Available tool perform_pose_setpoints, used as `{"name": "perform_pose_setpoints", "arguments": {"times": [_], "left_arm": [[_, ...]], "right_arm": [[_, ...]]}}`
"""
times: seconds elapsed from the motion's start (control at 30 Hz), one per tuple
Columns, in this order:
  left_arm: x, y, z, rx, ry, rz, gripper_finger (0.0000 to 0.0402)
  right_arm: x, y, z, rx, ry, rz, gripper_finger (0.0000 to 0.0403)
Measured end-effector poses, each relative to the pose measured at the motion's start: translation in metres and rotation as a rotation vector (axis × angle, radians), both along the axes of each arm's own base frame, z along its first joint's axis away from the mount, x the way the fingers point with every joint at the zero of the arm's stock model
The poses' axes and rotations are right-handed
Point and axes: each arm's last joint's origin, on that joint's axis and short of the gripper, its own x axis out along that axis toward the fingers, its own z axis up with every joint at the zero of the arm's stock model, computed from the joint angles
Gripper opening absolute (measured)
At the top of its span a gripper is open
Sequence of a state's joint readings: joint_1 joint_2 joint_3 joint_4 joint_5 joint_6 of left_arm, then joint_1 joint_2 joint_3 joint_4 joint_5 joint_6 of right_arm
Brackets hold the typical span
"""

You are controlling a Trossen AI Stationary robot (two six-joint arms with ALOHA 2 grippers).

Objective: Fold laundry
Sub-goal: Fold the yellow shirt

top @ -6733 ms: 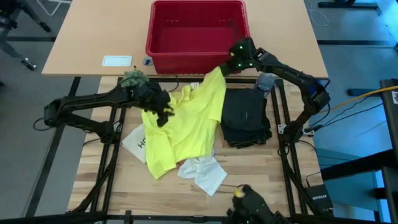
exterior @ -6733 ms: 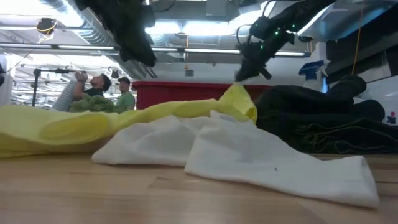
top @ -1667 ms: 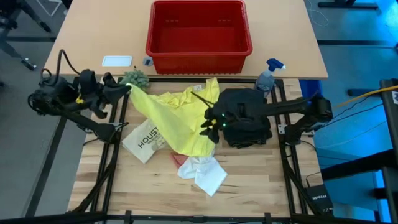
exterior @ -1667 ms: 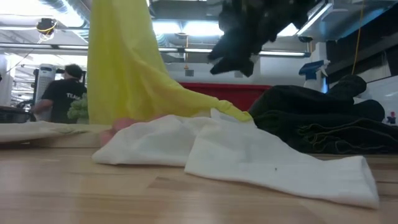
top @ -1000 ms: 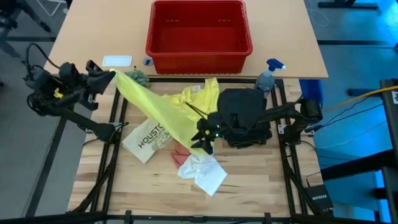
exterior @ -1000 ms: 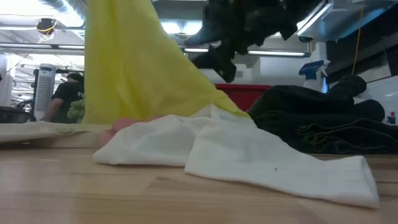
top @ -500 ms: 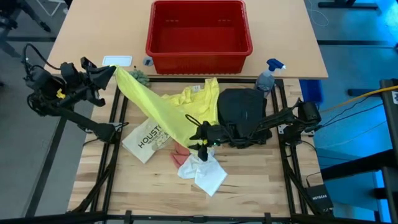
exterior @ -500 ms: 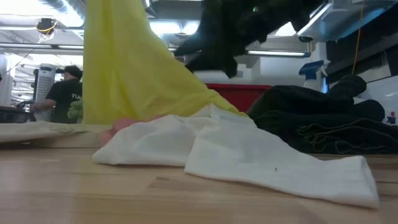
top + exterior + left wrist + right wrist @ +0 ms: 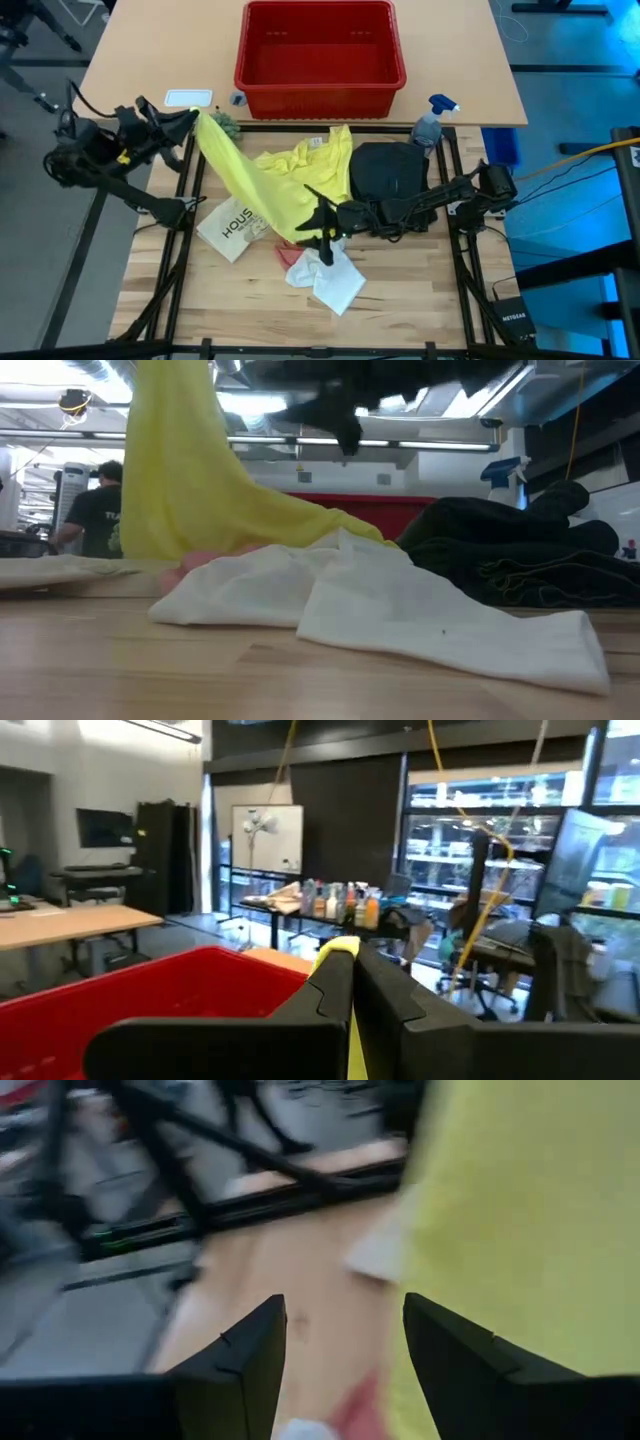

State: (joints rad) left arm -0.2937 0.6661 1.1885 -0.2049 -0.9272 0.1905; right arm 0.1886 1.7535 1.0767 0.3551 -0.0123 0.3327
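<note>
The yellow T-shirt [image 9: 262, 180] runs as a raised band from my left gripper [image 9: 192, 120], shut on its upper end at the table's far left, down to its bunched rest [image 9: 305, 160] on the table. My right gripper [image 9: 314, 226] hovers open at the shirt's low end, fingers pointing left, with bare wood and edges of the pink and white cloths between them in the right wrist view [image 9: 345, 1350]. The black trousers [image 9: 392, 178] lie heaped to the right. The white cloth [image 9: 328, 276] lies near the front, and the pink cloth [image 9: 288, 255] peeks out beside it. My left gripper pinches an end of the yellow T-shirt [image 9: 343, 949] between its two shut fingers, held about level high over the table's far left. The cloth [image 9: 175, 460] hangs and slants below the fingers, drawn fairly straight, with its other end resting on the table.
A red basket [image 9: 320, 88] stands on the far table. A flat white item printed HOUSTON [image 9: 235, 226] lies under the raised shirt. A spray bottle [image 9: 430, 124] stands at the far right and a green bundle [image 9: 224, 122] sits by my left gripper. A person [image 9: 100, 510] shows in the room beyond.
My right gripper has moved toward the table's near edge along the shirt's low end and rolled, opening partway. My left gripper has rolled, risen and shifted leftward, now shut on the shirt. The raised yellow band has swung with it and its lower part has stayed on the table.
</note>
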Motion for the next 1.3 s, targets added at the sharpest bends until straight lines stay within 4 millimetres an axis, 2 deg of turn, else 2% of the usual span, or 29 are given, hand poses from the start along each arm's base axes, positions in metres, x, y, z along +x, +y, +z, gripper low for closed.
{"name": "perform_pose_setpoints", "arguments": {"times": [0.1,0.23,0.33,0.47,0.6,0.73,0.93,1.1,1.2,1.3], "left_arm": [[0.005,-0.001,0.010,0.050,-0.067,-0.010,0.0000],[0.016,-0.005,0.023,0.130,-0.180,-0.076,0.0000],[0.028,-0.009,0.024,0.145,-0.186,-0.073,0.0000],[0.045,-0.014,0.022,0.158,-0.165,-0.077,0.0000],[0.059,-0.018,0.020,0.187,-0.141,-0.084,0.0000],[0.065,-0.019,0.018,0.200,-0.124,-0.080,0.0000],[0.066,-0.019,0.017,0.208,-0.099,-0.069,0.0000],[0.068,-0.019,0.014,0.214,-0.059,-0.061,0.0000],[0.070,-0.016,0.009,0.221,-0.006,-0.046,0.0000],[0.072,-0.013,0.004,0.216,0.049,-0.022,0.0000]], "right_arm": [[0.007,0.004,0.001,-0.017,0.020,0.083,0.0193],[0.022,0.004,-0.005,-0.029,0.045,0.091,0.0193],[0.032,0.005,0.001,-0.024,0.011,0.094,0.0193],[0.042,0.001,-0.010,-0.034,0.043,0.063,0.0193],[0.045,-0.014,-0.018,-0.062,0.089,-0.183,0.0193],[0.042,-0.032,-0.026,-0.116,0.174,-0.422,0.0193],[0.032,-0.064,-0.014,-0.169,0.194,-0.709,0.0193],[0.025,-0.080,0.003,-0.171,0.157,-0.794,0.0193],[0.024,-0.098,0.004,-0.149,0.169,-0.796,0.0193],[0.026,-0.117,0.005,-0.080,0.166,-0.690,0.0193]]}}
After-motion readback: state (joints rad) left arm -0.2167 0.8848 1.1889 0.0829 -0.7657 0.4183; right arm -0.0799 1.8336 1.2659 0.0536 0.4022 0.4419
